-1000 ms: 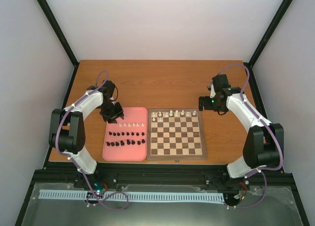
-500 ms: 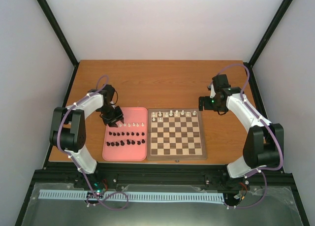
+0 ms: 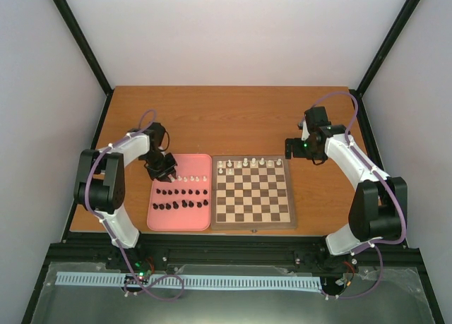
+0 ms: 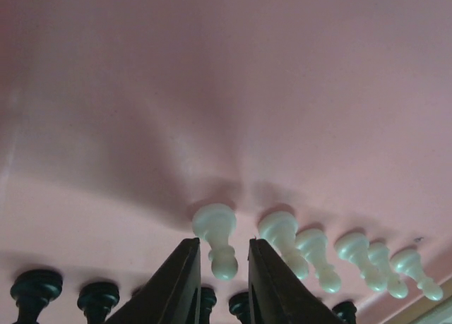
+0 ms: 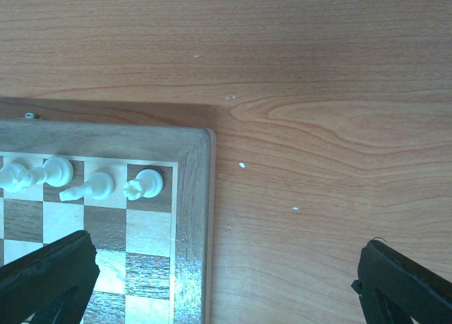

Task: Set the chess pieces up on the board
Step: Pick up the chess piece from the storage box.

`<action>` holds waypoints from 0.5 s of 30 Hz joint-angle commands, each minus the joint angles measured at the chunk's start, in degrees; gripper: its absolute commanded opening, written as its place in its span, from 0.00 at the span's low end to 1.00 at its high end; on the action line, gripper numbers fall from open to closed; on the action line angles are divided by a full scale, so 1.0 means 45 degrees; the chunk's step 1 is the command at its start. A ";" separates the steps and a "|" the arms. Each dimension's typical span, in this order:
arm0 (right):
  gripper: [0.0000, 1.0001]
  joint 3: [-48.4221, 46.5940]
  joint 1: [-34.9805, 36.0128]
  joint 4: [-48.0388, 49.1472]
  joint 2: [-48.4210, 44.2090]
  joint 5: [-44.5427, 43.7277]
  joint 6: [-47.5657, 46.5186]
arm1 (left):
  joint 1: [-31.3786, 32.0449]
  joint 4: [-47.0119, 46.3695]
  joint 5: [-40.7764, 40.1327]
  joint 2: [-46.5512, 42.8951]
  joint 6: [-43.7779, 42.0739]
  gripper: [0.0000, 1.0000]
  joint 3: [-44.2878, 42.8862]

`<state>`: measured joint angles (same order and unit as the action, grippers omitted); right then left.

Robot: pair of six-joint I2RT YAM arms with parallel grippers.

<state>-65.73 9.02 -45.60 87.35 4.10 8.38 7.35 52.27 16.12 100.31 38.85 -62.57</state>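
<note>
Nearest, black pieces (image 3: 182, 199) are kept in two rows in the pink tray (image 3: 180, 222), then white pawns (image 3: 192, 178), one flanked by the nearly closed left gripper (image 4: 223, 248); contact cannot be told. White pieces (image 3: 247, 163) are stood along the far row of the board (image 3: 253, 222); the right gripper (image 5: 226, 282) is spread wide.

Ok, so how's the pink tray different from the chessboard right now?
The pink tray is plain, with rounded corners; the chessboard is checkered brown and cream inside a brown border. The tray carries black pieces and white pieces; the chessboard holds only a white row at its far edge and two white pawns in front of it. The tray is narrower than the chessboard. Both lie flat on the table, side by side.
</note>
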 commanded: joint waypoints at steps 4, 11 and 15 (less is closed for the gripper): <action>1.00 0.0065 -0.0109 0.0054 0.0061 -0.0033 -0.0051 | -0.0272 -0.0039 -0.0131 0.0279 0.0024 0.16 -0.0224; 1.00 -0.0008 -0.0109 0.0038 0.0138 -0.0051 -0.0046 | -0.0306 0.0702 -0.0467 0.0232 -0.0410 0.03 -0.1050; 1.00 -0.0020 -0.0109 0.0055 0.0169 -0.0039 -0.0044 | -0.0272 0.1319 -0.0479 -0.0104 -0.0722 0.01 -0.1838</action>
<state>-65.73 9.02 -45.60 87.37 4.10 8.38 6.68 54.81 14.61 101.19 37.69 -66.06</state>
